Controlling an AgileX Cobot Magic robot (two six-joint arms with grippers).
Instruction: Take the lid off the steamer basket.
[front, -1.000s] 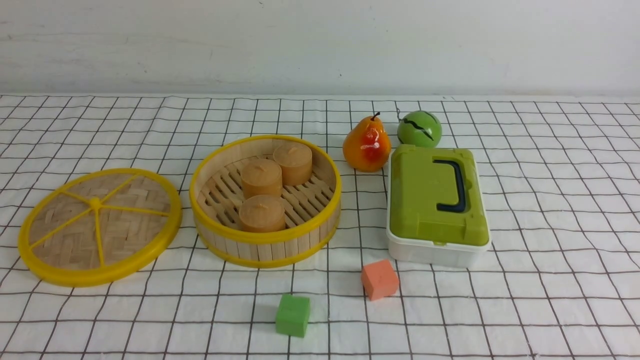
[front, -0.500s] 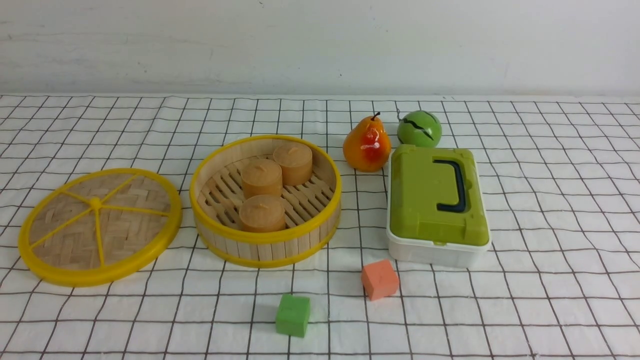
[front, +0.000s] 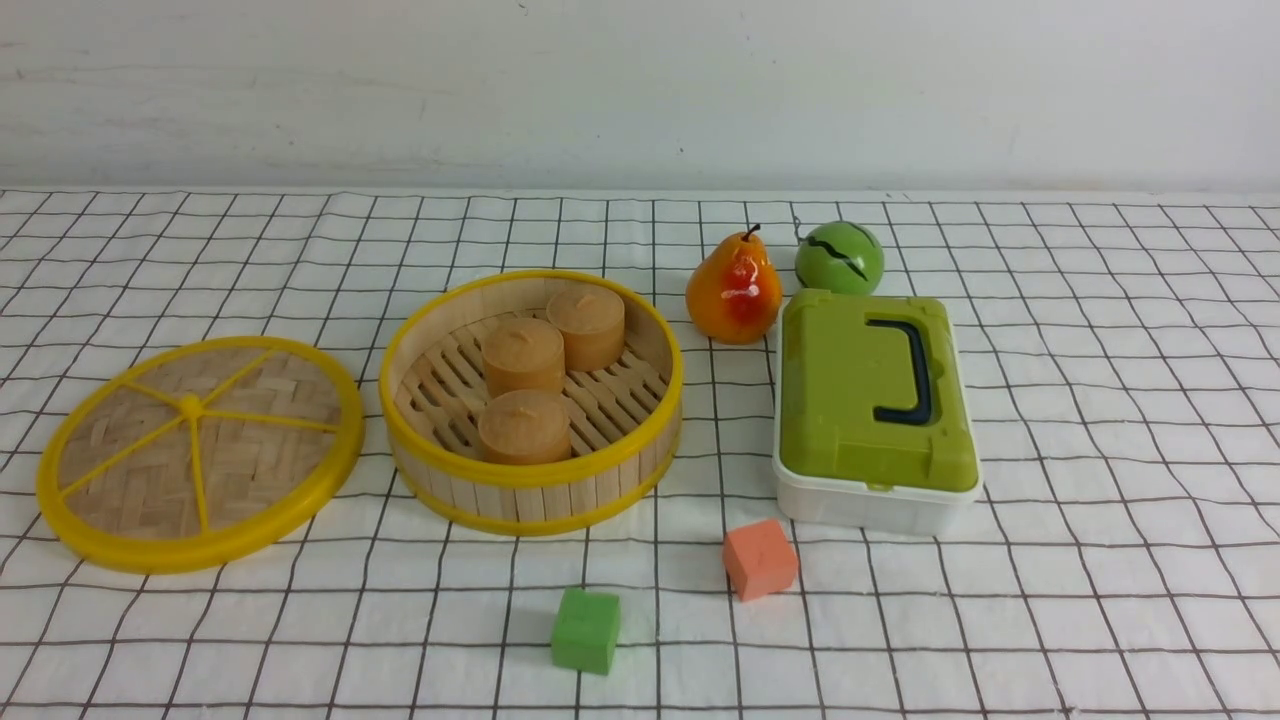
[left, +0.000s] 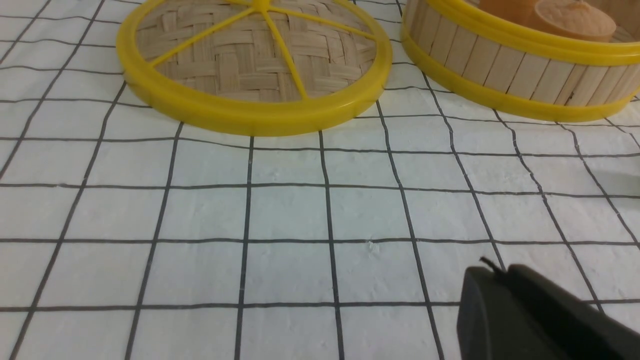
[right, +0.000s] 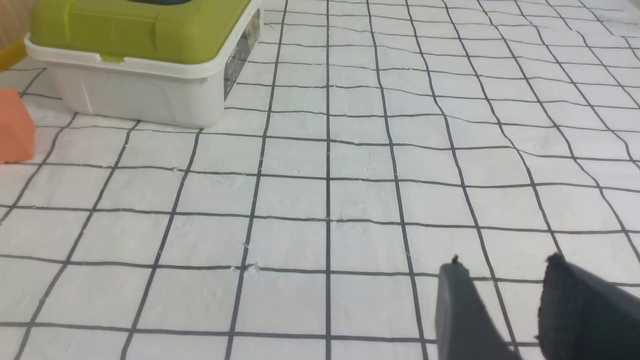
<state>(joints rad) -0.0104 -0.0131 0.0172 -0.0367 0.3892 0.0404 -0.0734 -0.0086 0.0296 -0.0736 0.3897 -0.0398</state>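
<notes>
No word, brand, number or sign is showing legibly anywhere in these views. The only printed matter is a dark label strip running down the end wall of the white box under its green lid, seen in the right wrist view; its small print is blurring into grey flecks and cannot be read. The rest is showing only plain surfaces or pattern, with no lettering on any of it.
</notes>
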